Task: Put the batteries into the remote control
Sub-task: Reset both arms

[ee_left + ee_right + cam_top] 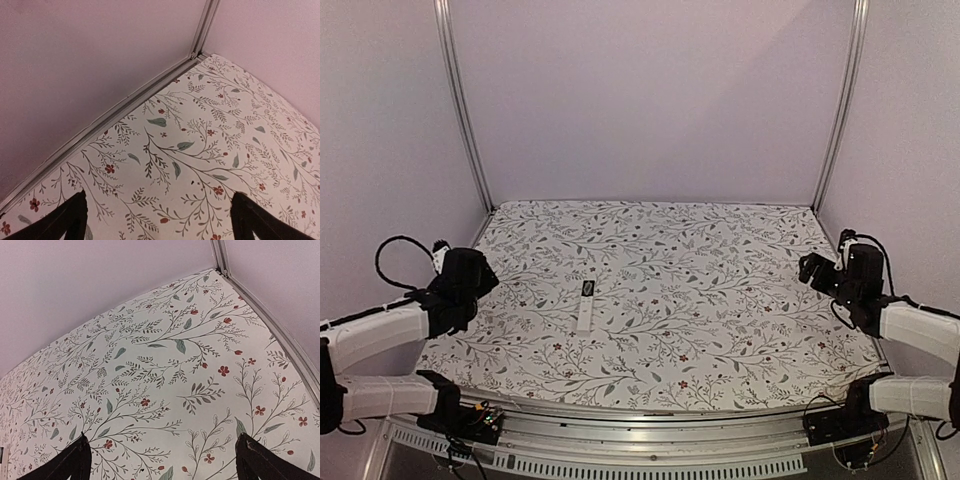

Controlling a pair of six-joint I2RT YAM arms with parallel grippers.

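The white remote control [585, 306] lies flat on the flower-patterned mat left of the middle, with its black patch at the far end. I cannot pick out any red batteries against the mat's red flowers. My left gripper [480, 277] hovers at the mat's left edge, well left of the remote. In the left wrist view it [160, 222] is open and empty, and only mat lies between the fingers [70, 220]. My right gripper [810, 268] hovers at the right edge, and in the right wrist view it [162, 462] is open and empty over bare mat.
The patterned mat [720, 300] covers the table. Pale walls and metal corner posts [460, 100] enclose the back and sides. The left wrist view shows the metal rail [125, 105] along the wall. The arm bases stand at the near edge.
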